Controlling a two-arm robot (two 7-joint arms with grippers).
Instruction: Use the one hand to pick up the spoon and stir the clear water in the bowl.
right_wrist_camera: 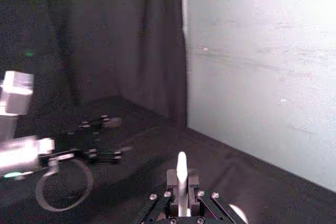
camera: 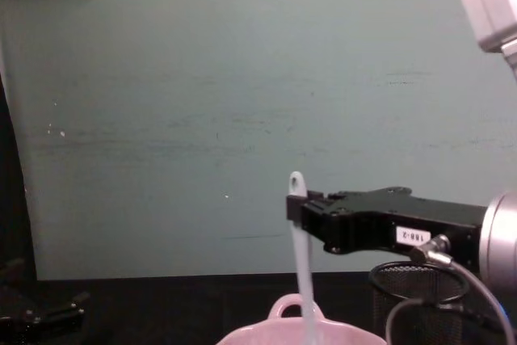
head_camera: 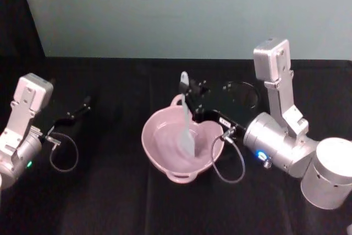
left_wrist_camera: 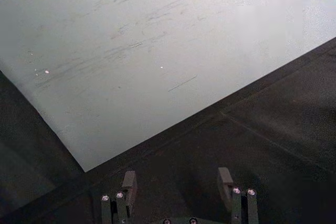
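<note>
Spoon (head_camera: 186, 116): long, slim white plastic with a small hole at the handle end. It stood nearly upright over the bowl's middle, flat blade down inside, seemingly touching the bottom.
Bowl (head_camera: 159, 163): pale pink, glossy and rounded, with a loop handle on the rim.
Right gripper (head_camera: 187, 93): black and blocky, above the bowl's far rim, jaws clamped on the spoon's upper handle.
Left gripper (head_camera: 82, 106): well left of the bowl, jaws spread and holding nothing.
Black wire-mesh cup (head_camera: 242, 95): behind the bowl, to its right.

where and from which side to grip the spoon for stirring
Upper handle, under the holed end, from the robot's right, as the right gripper does: the spoon stands near upright, blade down in the pink bowl. Left gripper idles far left.
</note>
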